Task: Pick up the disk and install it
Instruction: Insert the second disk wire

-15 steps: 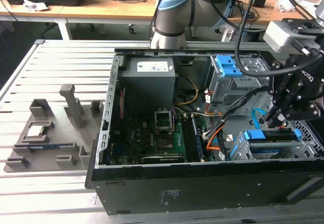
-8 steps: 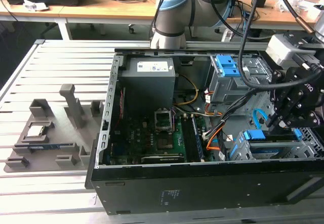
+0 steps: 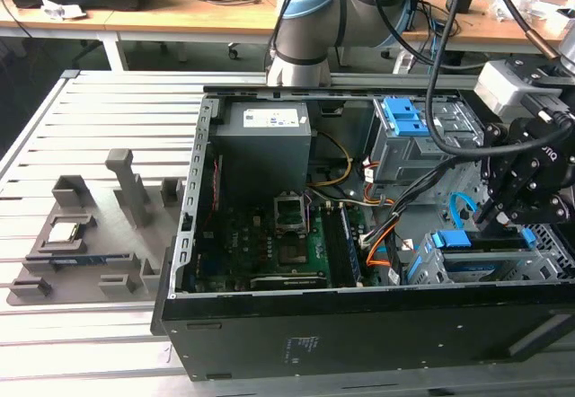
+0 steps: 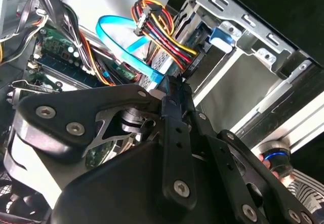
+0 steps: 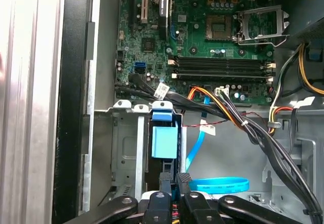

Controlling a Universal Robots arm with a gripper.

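Open computer case [image 3: 269, 325], gripper [image 3: 499, 220] apparently at disk [image 5: 164, 142]

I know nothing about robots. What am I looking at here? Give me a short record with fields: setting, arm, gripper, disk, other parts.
setting: open computer case lying on a slatted metal table
arm: reaches in from the exterior view's right
gripper: gripper low over the drive cage at the case's corner, fingers close together
disk: blue-railed disk sits in the cage slot, right at the fingertips
other parts: green motherboard, light blue data cable, grey fixture tray outside the case
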